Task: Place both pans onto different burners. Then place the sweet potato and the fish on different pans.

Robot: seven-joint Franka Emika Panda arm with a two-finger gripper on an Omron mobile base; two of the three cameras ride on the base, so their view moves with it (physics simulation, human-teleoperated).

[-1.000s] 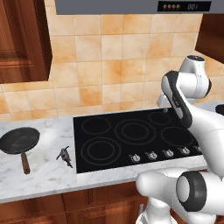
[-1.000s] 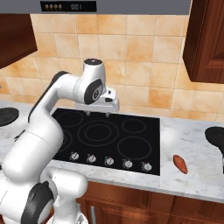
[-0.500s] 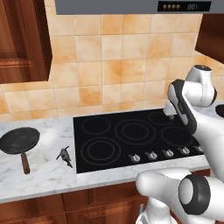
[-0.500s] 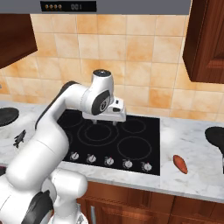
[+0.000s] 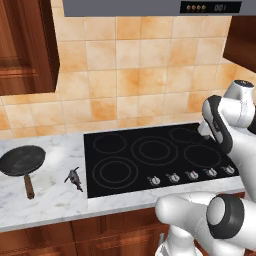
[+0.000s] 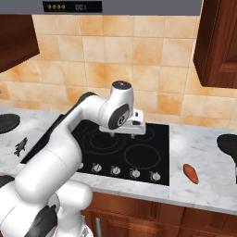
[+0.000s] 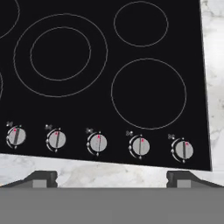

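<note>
My gripper hangs open and empty over the right half of the black cooktop. In the hand view its two fingertips stand wide apart above the knob row, and the burners lie below as grey rings: a large double ring and two single rings. One pan, with a brown wooden handle, rests on the left counter, with the small grey fish beside it. The other pan sits at the far right edge of the counter. The orange-red sweet potato lies on the marble between the cooktop and that pan.
Several silver knobs line the cooktop's front edge. A tiled wall rises behind the cooktop, with wooden cabinets high on both sides and a range hood overhead. Marble counter runs along both sides of the cooktop.
The arm has moved a little to the right over the cooktop, carrying the open gripper slightly toward its front edge. Pans, fish and sweet potato have not moved.
</note>
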